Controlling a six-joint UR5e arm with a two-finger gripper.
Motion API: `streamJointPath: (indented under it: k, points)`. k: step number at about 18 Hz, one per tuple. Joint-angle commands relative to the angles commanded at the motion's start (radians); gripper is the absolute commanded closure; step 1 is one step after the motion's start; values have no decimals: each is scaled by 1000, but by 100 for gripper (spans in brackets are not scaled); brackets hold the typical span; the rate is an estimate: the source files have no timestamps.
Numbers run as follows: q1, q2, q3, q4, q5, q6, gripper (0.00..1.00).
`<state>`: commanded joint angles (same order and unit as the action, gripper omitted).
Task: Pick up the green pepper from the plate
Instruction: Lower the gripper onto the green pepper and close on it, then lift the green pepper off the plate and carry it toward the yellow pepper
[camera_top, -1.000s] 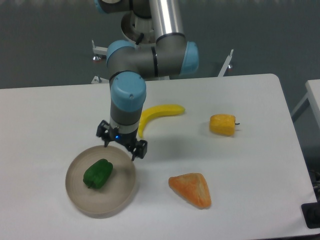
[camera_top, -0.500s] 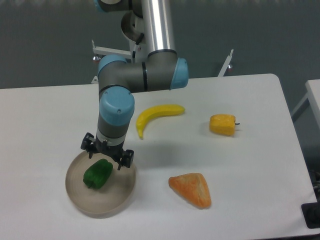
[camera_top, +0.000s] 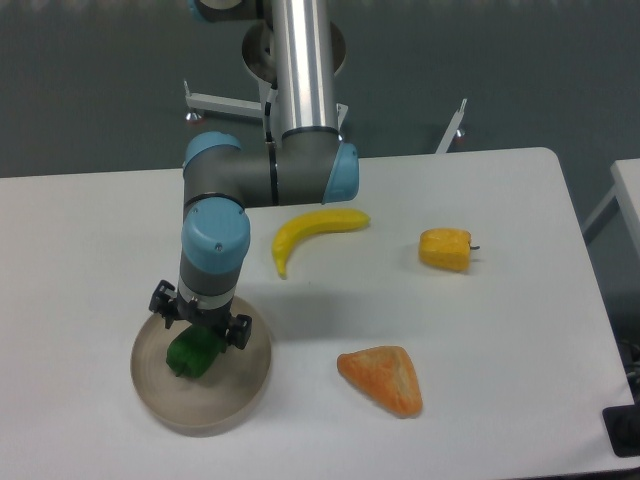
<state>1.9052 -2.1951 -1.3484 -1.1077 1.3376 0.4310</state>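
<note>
A glossy dark-green pepper (camera_top: 190, 355) lies in the left half of a round beige-grey plate (camera_top: 245, 375) at the table's front left. My gripper (camera_top: 199, 322) hangs straight above the pepper's far end and covers its upper part. The fingers show below the arm's wrist; the jaws stand wide open and do not touch the pepper.
A yellow banana (camera_top: 312, 230) lies behind the plate to the right. A yellow-orange pepper (camera_top: 446, 249) sits at the right, and an orange wedge-shaped piece (camera_top: 383, 379) lies at the front, right of the plate. The table's front edge runs close below the plate.
Over the last second the gripper has travelled left and forward from the plate's far right rim to a spot directly over the green pepper. The pepper has stayed in place.
</note>
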Motion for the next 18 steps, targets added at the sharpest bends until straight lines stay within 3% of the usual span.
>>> streamJointPath:
  k: [3,4,7,8,14,18]
  points:
    - [-3,-17,-5,52,3,2,0]
    - [-6,-24,0,66,3,2,13]
    - [-8,-20,-8,69,3,5,82]
    - [-8,-17,-11,69,6,5,98]
    - [-2,81,-12,62,113,21,100]
    - [83,182,-38,14,118,99,100]
